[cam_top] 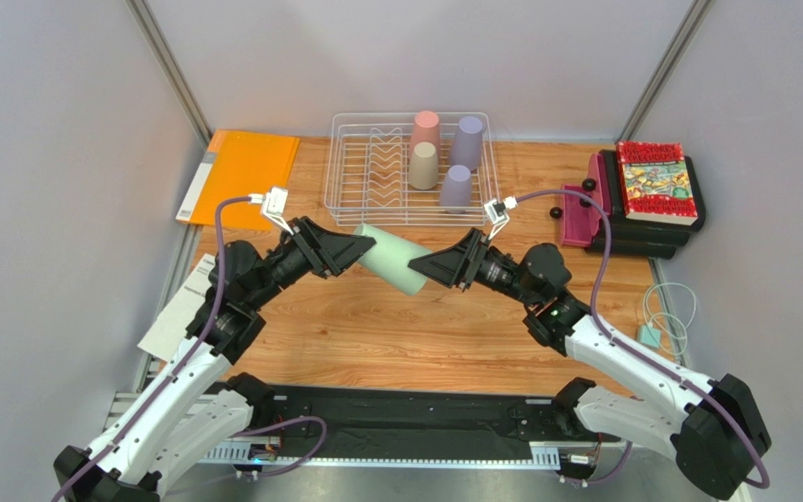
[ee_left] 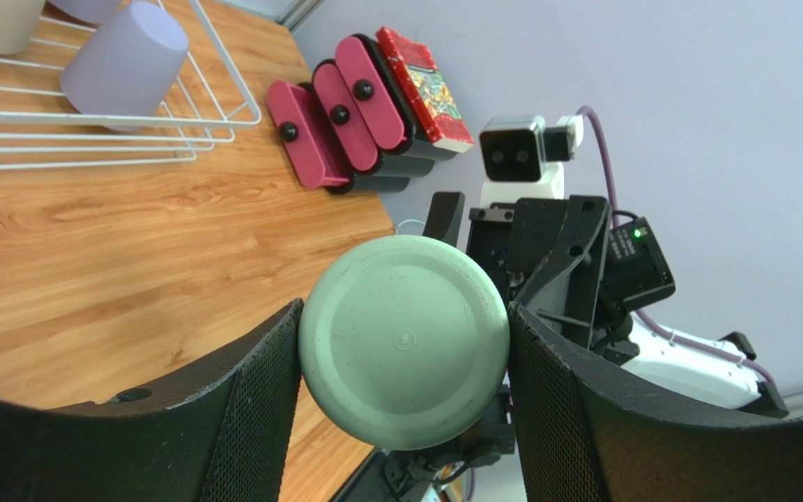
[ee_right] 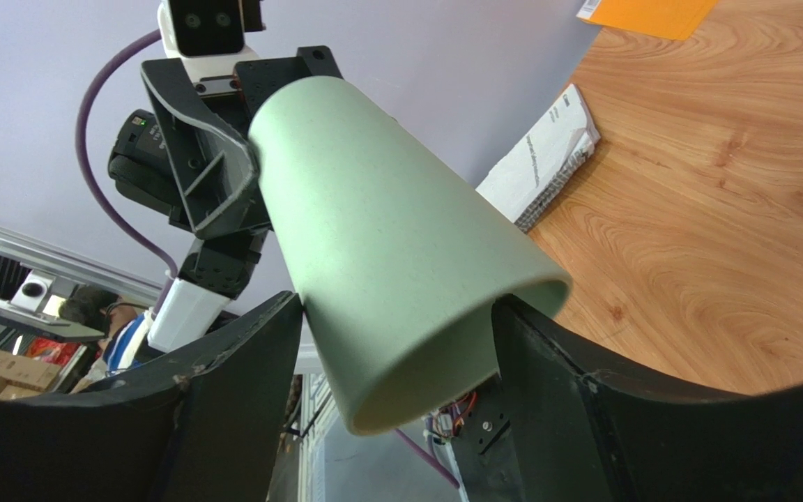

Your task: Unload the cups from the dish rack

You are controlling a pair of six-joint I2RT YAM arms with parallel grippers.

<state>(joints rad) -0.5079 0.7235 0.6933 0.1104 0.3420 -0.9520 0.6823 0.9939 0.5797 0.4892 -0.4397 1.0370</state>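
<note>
The sage green cup (cam_top: 393, 259) hangs in the air over the table, lying on its side between both grippers. My left gripper (cam_top: 366, 251) is shut on its base end (ee_left: 404, 345), with fingers touching both sides. My right gripper (cam_top: 421, 270) is closing on its open rim end (ee_right: 395, 335), with one finger inside the opening and the other outside the cup wall. The white wire dish rack (cam_top: 374, 214) stands at the back. It holds the pink cup (cam_top: 426, 128), the beige cup (cam_top: 424, 165) and two lavender cups (cam_top: 467, 141) (cam_top: 456, 188), all upside down.
An orange folder (cam_top: 243, 176) lies at the back left. A stack of books and black trays (cam_top: 655, 180) with magenta pieces (cam_top: 582, 214) sits at the back right. A white booklet (cam_top: 170, 314) lies by the left edge. A white cable (cam_top: 668, 314) lies at the right.
</note>
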